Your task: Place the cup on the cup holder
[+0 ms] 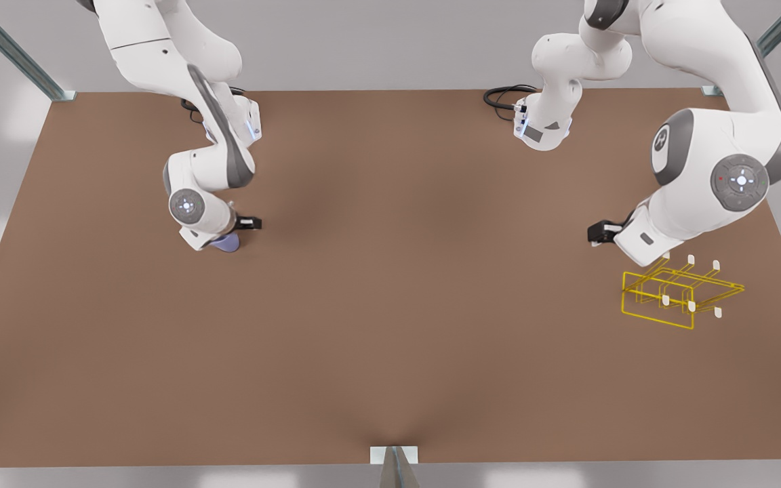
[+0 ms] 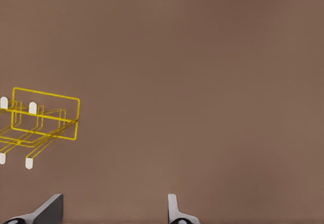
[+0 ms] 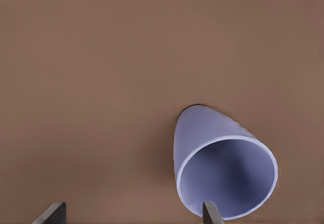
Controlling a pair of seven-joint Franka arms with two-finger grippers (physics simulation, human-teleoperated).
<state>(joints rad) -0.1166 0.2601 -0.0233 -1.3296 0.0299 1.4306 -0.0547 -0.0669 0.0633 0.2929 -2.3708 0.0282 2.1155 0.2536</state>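
Cup (image 3: 212, 148) beneath bent right hand (image 3: 132, 213)

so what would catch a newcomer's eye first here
The yellow wire cup holder stands out on the brown table, at the front view's right, just below the open left gripper. Across the table at the front view's left, the lavender cup stands under the open right gripper.

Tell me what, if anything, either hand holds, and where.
Nothing is held. The right hand is open over the cup, one finger at its rim, not closed on it. The left hand is open near the holder.
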